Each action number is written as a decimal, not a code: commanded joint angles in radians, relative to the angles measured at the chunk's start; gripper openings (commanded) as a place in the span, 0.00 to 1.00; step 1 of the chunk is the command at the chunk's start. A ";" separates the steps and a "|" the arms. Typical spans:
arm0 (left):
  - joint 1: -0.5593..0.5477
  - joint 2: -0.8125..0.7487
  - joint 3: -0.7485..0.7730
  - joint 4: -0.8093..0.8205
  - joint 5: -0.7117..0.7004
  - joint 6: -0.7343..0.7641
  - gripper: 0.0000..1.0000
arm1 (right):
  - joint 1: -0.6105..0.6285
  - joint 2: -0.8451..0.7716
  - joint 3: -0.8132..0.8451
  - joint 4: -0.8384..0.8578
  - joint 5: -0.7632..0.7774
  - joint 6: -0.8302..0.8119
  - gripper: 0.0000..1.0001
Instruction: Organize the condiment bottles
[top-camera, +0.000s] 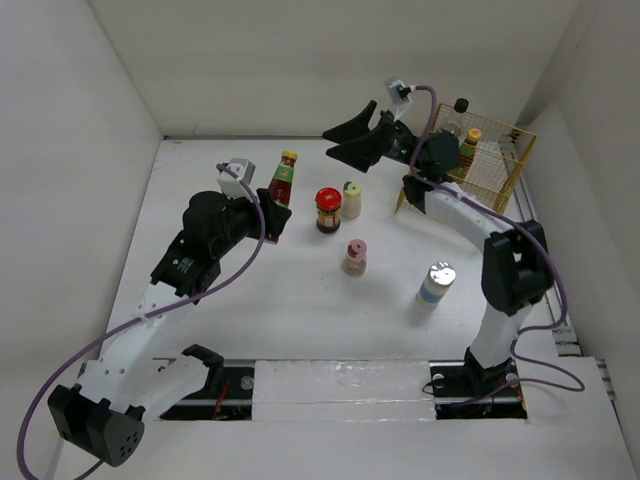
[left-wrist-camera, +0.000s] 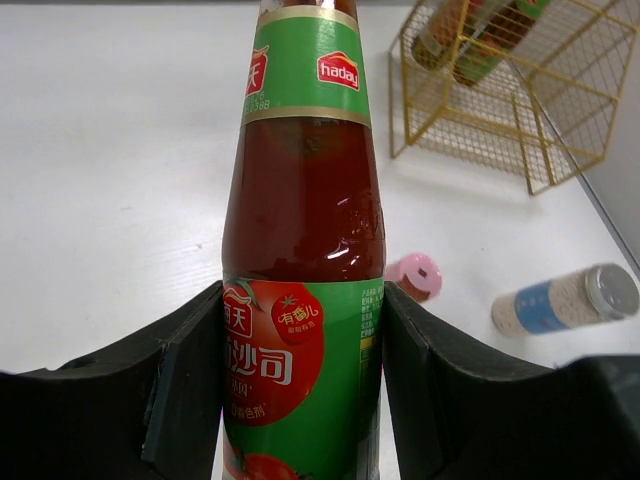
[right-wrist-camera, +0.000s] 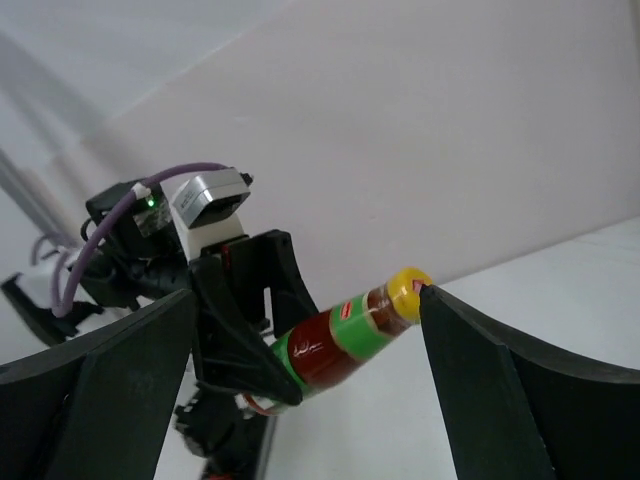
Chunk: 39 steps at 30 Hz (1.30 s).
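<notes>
Left fingers (left-wrist-camera: 100, 400) tight around ketchup bottle (left-wrist-camera: 305, 230)

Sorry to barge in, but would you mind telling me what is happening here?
The left gripper is shut on a yellow-capped red sauce bottle with a red-green label. The right gripper hangs open near the yellow wire basket, which holds another yellow-capped bottle. A red-lidded jar, a cream bottle, a pink-capped beige bottle and a silver-lidded white-blue bottle stand loose on the white table.

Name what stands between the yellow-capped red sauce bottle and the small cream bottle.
The red-lidded glass jar stands between them, as the top external view shows.
</notes>
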 joint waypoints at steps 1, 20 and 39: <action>0.001 -0.083 0.007 0.180 0.120 0.013 0.00 | 0.032 0.151 0.131 0.470 -0.095 0.410 0.97; 0.001 -0.091 -0.002 0.245 0.266 0.013 0.00 | 0.153 0.212 0.208 0.187 -0.069 0.233 0.90; 0.001 -0.111 -0.021 0.265 0.254 0.002 0.00 | 0.182 0.221 0.152 0.263 0.015 0.244 0.21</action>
